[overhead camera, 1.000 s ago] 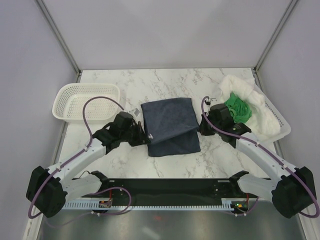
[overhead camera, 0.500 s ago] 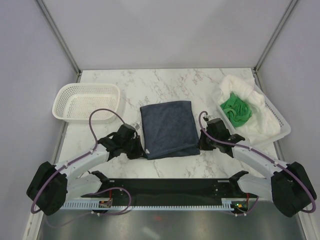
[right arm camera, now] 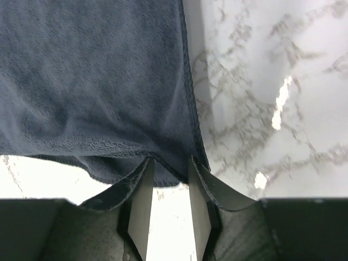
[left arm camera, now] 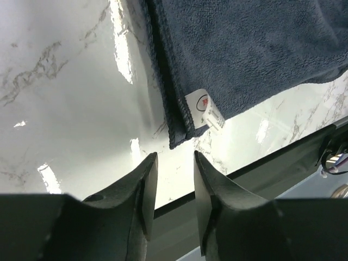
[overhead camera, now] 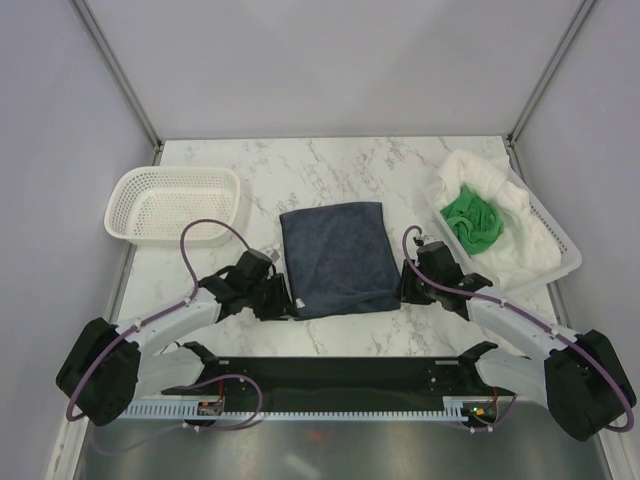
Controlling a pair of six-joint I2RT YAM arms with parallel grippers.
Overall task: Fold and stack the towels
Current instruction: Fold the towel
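Observation:
The navy towel (overhead camera: 335,258) lies folded in the middle of the marble table. My left gripper (overhead camera: 283,300) is open and empty just off its near left corner; the left wrist view shows the towel (left arm camera: 244,49), its white tag (left arm camera: 205,109) and my jaws (left arm camera: 174,163) apart, short of the corner. My right gripper (overhead camera: 405,285) is at the near right corner; in the right wrist view its jaws (right arm camera: 169,166) stand apart with the towel's edge (right arm camera: 92,70) at their tips. The green towel (overhead camera: 472,222) lies on the white towel (overhead camera: 505,215) at the right.
A white perforated basket (overhead camera: 560,262) at the right holds the white and green towels. An empty white basket (overhead camera: 175,205) stands at the left. The black bar of the table's near edge (left arm camera: 272,157) runs just below the left gripper.
Both grippers drew back toward the near edge with the navy towel, which still lies rumpled and uneven at its near edge. The left gripper has let go of its corner.

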